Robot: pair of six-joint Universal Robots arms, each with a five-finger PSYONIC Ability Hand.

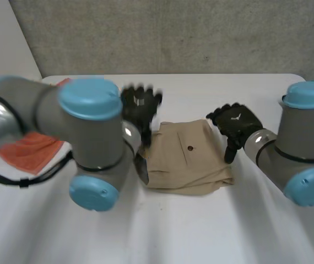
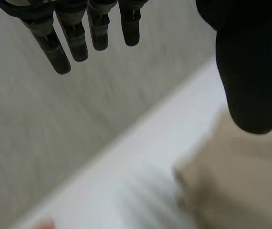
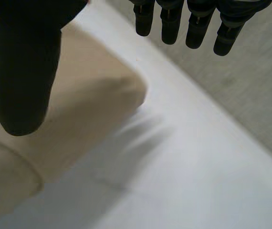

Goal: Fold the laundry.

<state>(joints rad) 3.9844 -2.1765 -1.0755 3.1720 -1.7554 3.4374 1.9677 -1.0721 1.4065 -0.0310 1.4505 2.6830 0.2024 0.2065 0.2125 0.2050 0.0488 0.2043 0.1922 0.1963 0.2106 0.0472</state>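
Head view: the tan cloth (image 1: 187,157) lies folded on the table (image 1: 201,231), with the left hand (image 1: 140,104) at its far left corner, the right hand (image 1: 235,124) at its far right corner, and an orange cloth (image 1: 30,151) well to its left. Left wrist view: the fingers (image 2: 76,40) are straight and apart from the thumb, holding nothing above the tan cloth's corner. Right wrist view: the fingers (image 3: 169,24) are likewise straight and free over the tan cloth's corner.
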